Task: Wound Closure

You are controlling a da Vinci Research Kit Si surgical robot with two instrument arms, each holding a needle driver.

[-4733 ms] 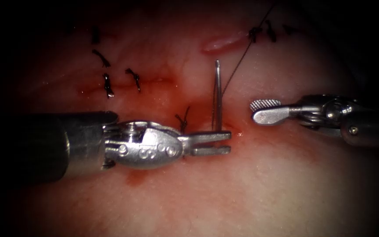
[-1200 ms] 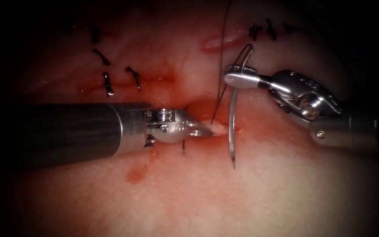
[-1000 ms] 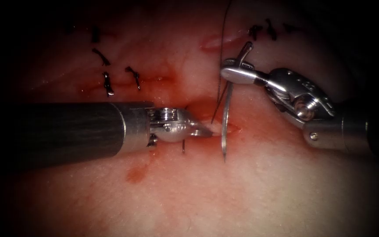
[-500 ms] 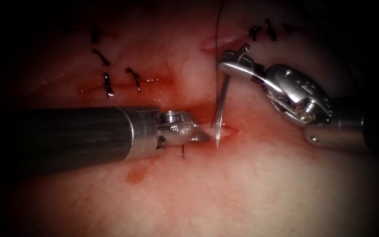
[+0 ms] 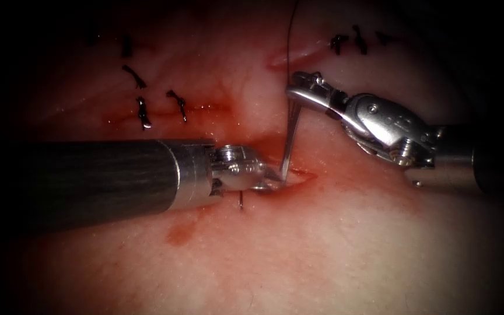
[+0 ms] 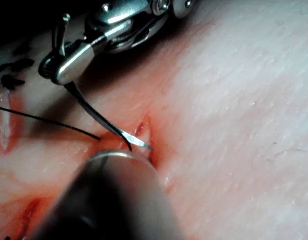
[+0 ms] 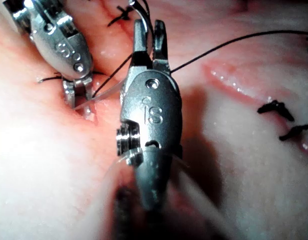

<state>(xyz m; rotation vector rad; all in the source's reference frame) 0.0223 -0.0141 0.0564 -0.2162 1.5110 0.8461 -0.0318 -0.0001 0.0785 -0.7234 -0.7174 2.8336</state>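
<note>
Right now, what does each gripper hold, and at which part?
The right gripper holds the needle near its thread end; the needle's tip is at the cut. The left gripper holds the tissue at the cut's left edge.

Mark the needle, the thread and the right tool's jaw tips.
needle (image 5: 287, 143): endoscope view, mid-shaft.
thread (image 5: 289, 41): endoscope view, strand above the tool.
right tool (image 5: 294, 93): endoscope view, jaw tips shut on the needle's rear end.
</note>
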